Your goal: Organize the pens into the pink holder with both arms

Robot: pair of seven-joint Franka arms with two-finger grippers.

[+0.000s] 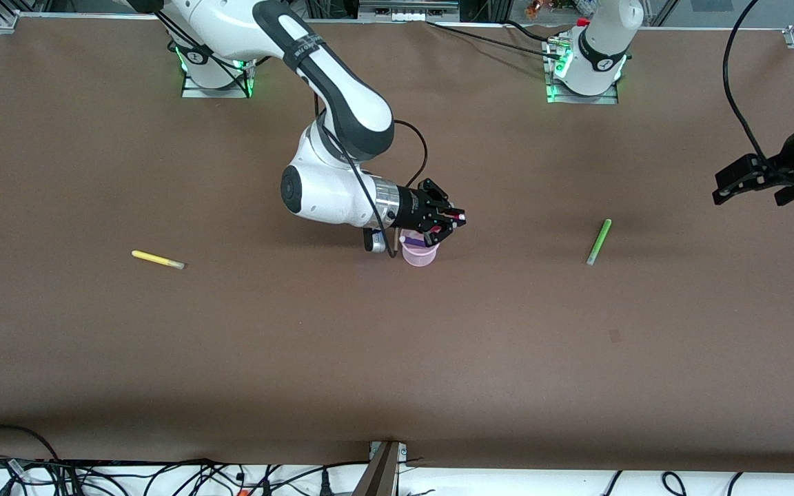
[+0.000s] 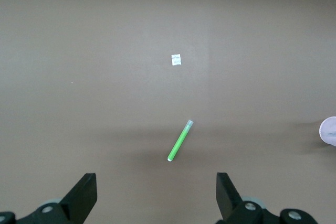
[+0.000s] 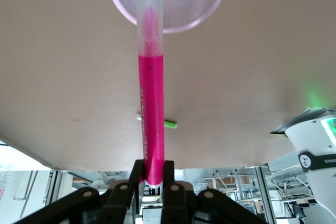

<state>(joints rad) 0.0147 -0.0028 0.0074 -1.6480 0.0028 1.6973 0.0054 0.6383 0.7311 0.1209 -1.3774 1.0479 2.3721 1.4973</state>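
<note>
Centre of the front view, the right pincer (image 1: 453,222) hangs just over the pink holder (image 1: 419,255), clamped on the magenta pen (image 3: 150,103) — its pale cap aimed at the rim. The left pincer (image 1: 748,180), fingers spread and empty, waits at the frame's right edge above the surface (image 1: 397,358). The green pen (image 1: 598,242) lies right of centre, the yellow pen (image 1: 157,260) lies left — both flat.

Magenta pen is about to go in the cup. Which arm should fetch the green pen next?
Left. The left hand hangs open over the table near the green pen, which lies toward its end. The right hand is shut on the magenta pen above the pink holder.
</note>
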